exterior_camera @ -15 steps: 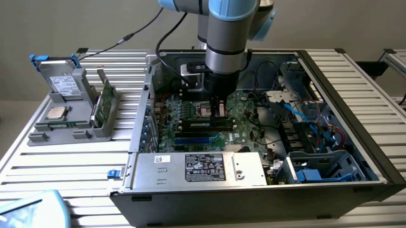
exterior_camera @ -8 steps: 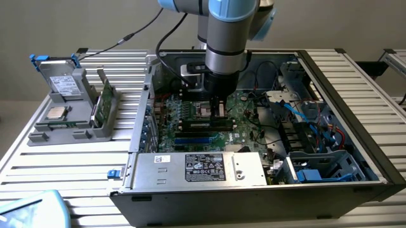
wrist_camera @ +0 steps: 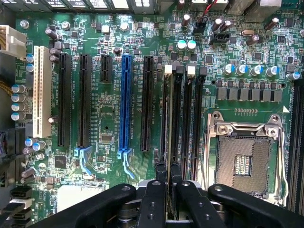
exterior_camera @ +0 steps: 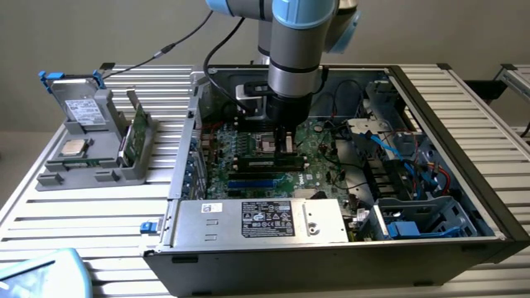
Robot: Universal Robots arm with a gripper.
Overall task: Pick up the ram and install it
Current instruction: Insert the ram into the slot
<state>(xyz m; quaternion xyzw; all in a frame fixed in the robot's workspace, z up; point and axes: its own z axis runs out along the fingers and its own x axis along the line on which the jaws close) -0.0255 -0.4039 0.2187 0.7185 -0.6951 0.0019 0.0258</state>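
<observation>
Ram, the long, thin green circuit-board stick (wrist_camera: 166, 123), shows edge-on between the black fingers of the gripper (wrist_camera: 167, 170), which are clamped on its two flat faces. It runs in line with the narrow black memory slots (wrist_camera: 176, 118) of the green motherboard (wrist_camera: 109, 118), between the long blue expansion slot (wrist_camera: 126, 104) and the square metal-framed processor socket (wrist_camera: 244, 161); whether it is seated cannot be told. The grey-and-blue robot arm (exterior_camera: 294, 56) reaches down into the open black computer case (exterior_camera: 463, 186).

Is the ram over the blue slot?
No, the gripper holds the ram edge-on among black slots near the socket, apart from the blue slot.
</observation>
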